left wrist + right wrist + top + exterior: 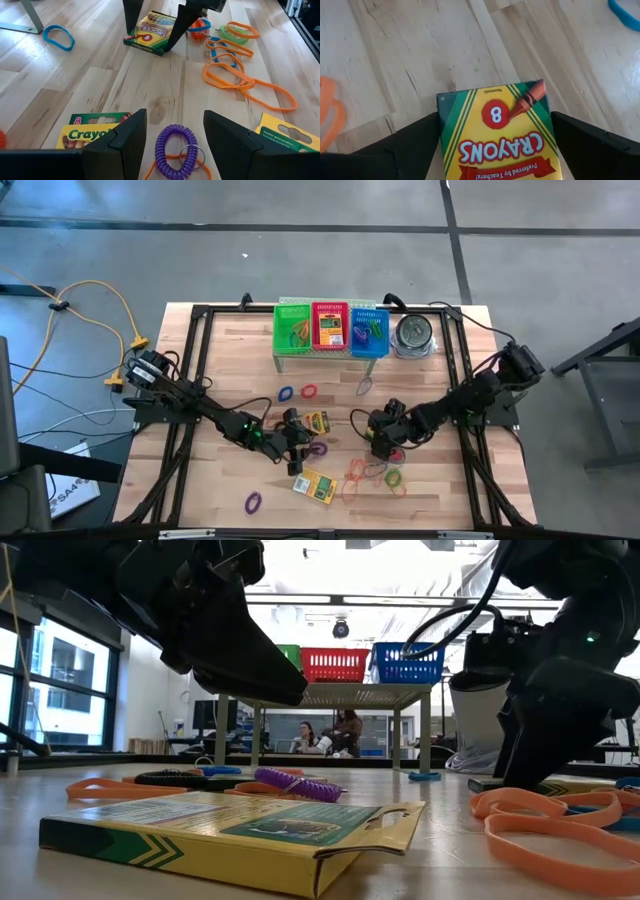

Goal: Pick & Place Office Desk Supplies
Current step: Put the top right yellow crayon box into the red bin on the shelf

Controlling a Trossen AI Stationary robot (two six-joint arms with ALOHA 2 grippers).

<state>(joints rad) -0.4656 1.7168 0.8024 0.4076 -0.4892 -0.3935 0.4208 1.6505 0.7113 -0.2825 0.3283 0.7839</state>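
A flat cardboard crayon box (235, 835), yellow with green chevrons and a hang-tab, lies nearest the front edge of the pale planked wooden surface (225, 350). Just beside it sprawl thin orange rubber-band loops (560, 830), limp and overlapping.

Farther in, the left pincer (172, 132) hangs low with its dark, wedge-shaped fingers spread either side of a purple coiled loop (172, 150) on a small metal ring; it pinches nothing. A second crayon box (92, 135) lies just beside one of its fingers.

Across from it, the right pincer (495, 132) stands spread wide around a glossy crayon box (497, 132) that lies flat on the boards; whether the fingers touch the box I cannot tell.

Blue and red loops (297, 392) lie farther back in the middle of the surface. At the rear a metal mesh rack (330, 352) carries green, red and blue plastic mesh baskets (331, 326), with a round silvery tin (413, 336) beside them.
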